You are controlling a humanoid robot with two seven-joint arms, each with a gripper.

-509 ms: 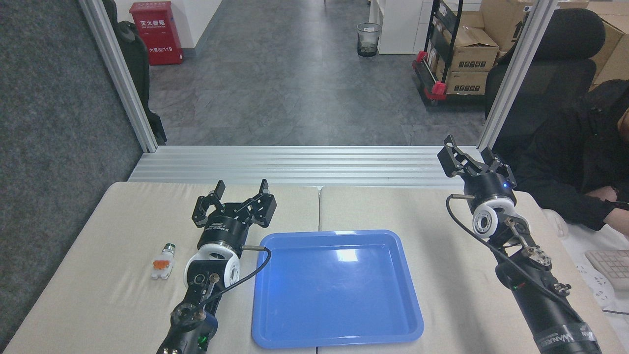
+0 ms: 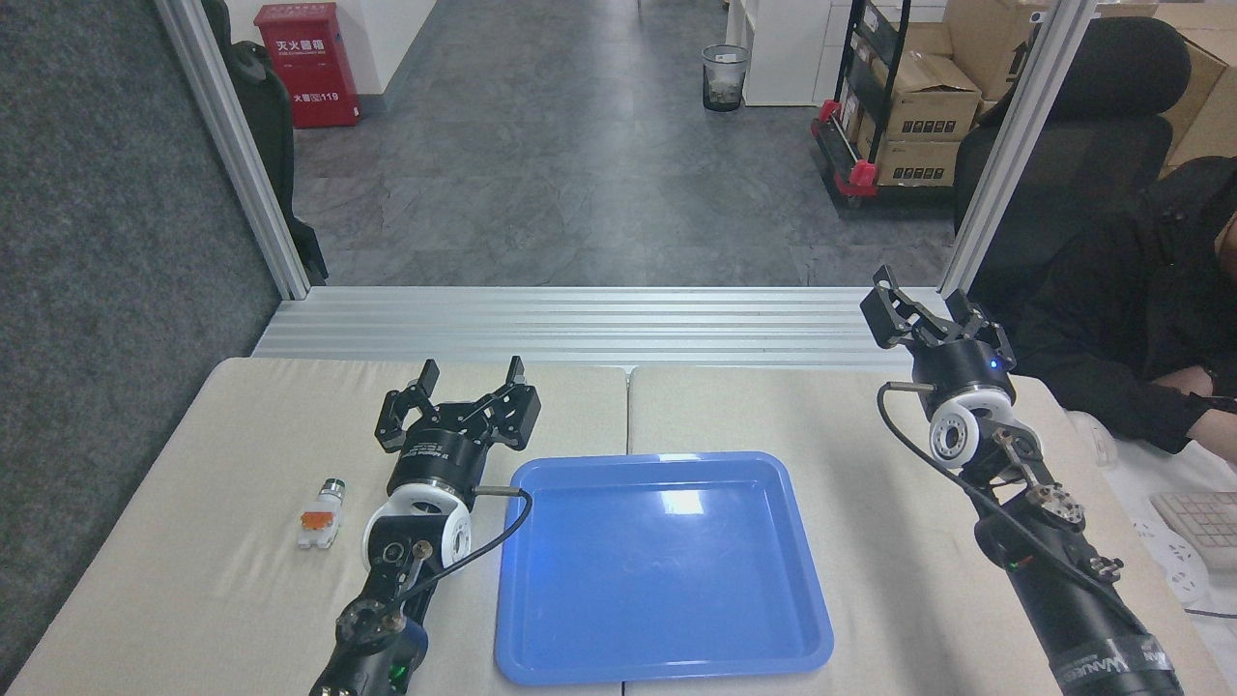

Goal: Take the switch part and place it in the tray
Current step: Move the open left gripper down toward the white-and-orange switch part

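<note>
The switch part (image 2: 320,517) lies near the table's (image 2: 193,599) left edge, outside the tray (image 2: 667,667). Treat it as light, rigid, smooth plastic; grip across the white block. Left gripper (image 2: 469,379) and right gripper (image 2: 923,302) stand spread, empty.

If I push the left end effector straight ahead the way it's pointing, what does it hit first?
Probably nothing on the table: the open left end effector points away toward the grooved aluminium rail at the far edge. The switch part lies off to its left, the tray to its right. Depth is unclear.
</note>
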